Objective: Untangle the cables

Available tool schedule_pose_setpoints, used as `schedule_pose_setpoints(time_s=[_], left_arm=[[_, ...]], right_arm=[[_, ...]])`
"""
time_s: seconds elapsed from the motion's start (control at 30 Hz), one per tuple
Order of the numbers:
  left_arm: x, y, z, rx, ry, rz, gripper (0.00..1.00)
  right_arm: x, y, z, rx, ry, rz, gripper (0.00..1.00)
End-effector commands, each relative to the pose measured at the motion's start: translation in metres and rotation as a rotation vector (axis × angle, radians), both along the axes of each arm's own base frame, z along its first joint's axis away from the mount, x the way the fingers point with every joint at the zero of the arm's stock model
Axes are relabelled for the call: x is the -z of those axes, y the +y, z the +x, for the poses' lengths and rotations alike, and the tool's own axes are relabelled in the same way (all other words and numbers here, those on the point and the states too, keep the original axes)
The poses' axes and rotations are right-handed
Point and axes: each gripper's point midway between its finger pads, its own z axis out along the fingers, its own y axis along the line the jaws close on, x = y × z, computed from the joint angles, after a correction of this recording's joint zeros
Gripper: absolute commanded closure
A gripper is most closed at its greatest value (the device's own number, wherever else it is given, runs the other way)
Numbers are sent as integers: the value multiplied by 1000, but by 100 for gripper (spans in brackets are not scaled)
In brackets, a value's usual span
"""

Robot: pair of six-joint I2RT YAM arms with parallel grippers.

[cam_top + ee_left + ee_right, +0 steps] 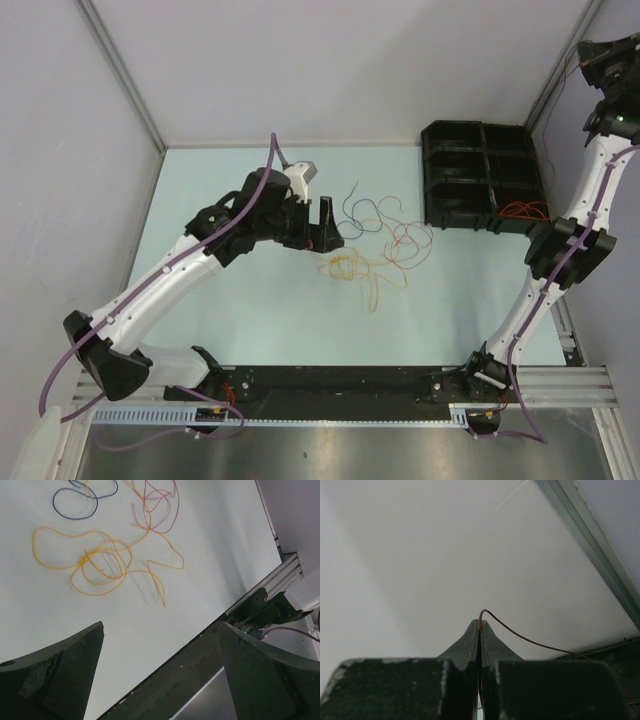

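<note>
Right fingers pinch a thin, perhaps orange cable before grey wall; left fingers spread over pale-blue table.

On the pale blue-green table lie a yellow-orange wire, a dark blue wire and a pinkish-red wire, beside a black tray, and a brownish-red wire shows against a pale grey wall.

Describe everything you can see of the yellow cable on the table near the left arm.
The yellow cable is a thin, flexible orange-yellow wire lying flat on the pale table. It curls into several loops that cross at one knot-like point; one free end points toward the near edge. Farther off, a strand seems to cross the red cable. Nothing grips it: the left end effector hovers open, short of it.
</note>
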Motion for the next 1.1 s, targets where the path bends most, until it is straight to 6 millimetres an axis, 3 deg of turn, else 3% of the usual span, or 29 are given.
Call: schedule_pose_setpoints(time_s=[0.0,0.1,0.3,0.43,0.47,0.53,0.6,0.63,0.67,0.7,0.73,0.83,0.87,1.0,1.07], left_arm=[[-8,10,-5,-65,3,-50,0],[-6,16,-9,-91,10,-50,0],[0,24,-11,-140,17,-52,0],[7,28,-12,-165,31,-56,0],[8,29,-13,-168,33,-57,0],[11,30,-14,-175,40,-57,0],[10,32,-15,-182,33,-59,0],[11,33,-15,-182,31,-57,0],[11,34,-15,-185,31,-55,0],[10,34,-14,-189,27,-58,0],[11,35,-14,-186,23,-52,0],[14,34,-13,-177,21,-43,0],[13,34,-14,-173,19,-43,0],[12,34,-14,-164,12,-45,0],[14,33,-16,-150,16,-42,0]], right_arm=[[-10,-8,7,39,-71,-41,100],[-1,-8,16,32,-75,-48,100],[13,19,38,-71,-123,-81,100],[42,27,50,-96,-65,-66,100],[39,31,48,-101,-65,-72,100],[59,32,50,-95,-17,-82,100],[59,33,43,-90,-2,-95,100],[75,30,41,-84,37,-82,100],[79,28,38,-79,43,-84,100],[63,25,26,-66,19,-91,100],[93,19,24,-51,74,-59,100],[86,2,-1,11,52,-41,100],[101,-3,-6,22,77,-22,100],[99,-17,-25,62,100,-31,100],[74,-17,-38,89,104,-87,100]])
